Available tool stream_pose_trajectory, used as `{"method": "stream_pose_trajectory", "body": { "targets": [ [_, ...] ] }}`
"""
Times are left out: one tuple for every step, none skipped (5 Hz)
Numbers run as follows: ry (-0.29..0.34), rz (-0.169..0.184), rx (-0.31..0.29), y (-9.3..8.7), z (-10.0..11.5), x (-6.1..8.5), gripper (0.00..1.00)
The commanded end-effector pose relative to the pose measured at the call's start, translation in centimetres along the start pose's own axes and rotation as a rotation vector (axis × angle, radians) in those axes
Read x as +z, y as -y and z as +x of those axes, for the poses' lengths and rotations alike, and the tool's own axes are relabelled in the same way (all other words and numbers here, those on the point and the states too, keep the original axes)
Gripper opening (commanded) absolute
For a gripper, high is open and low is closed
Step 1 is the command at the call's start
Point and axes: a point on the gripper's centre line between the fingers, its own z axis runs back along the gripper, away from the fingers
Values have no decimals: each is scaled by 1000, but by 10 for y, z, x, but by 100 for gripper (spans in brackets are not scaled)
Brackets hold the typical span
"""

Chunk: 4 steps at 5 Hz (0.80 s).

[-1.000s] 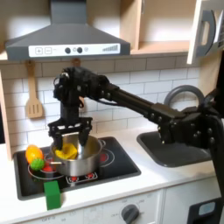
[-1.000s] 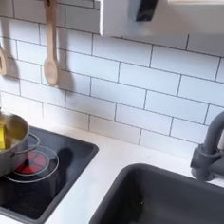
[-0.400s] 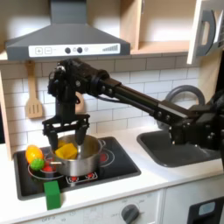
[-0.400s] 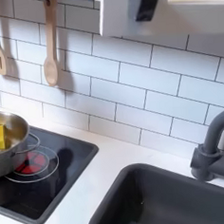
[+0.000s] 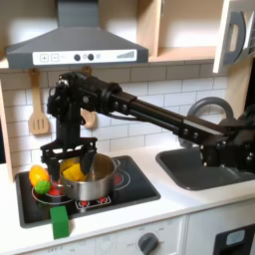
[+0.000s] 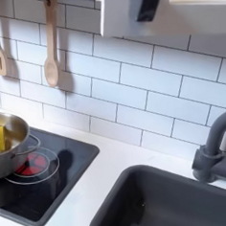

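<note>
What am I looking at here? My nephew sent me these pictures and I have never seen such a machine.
It is a toy kitchen with a black robot arm. Its gripper hangs open over a round silver metal pot that stands on a black toy stove top; it holds nothing. A yellow piece lies in the pot, and an orange and yellow-green toy fruit sits beside it. A green block stands on the counter edge. The first exterior view faces the kitchen; the second exterior view looks from the side, across the dark sink.
</note>
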Motion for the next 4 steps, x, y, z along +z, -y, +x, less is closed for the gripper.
{"method": "stream_pose_trajectory", "body": {
  "targets": [
    [-38, 19, 14, -15, -16, -7, 100],
    [-60, 11, 25, -20, -22, -15, 100],
    [-76, 15, 22, -22, -26, -19, 100],
    [-95, 22, 20, -25, -30, -23, 100]
  ]
}}
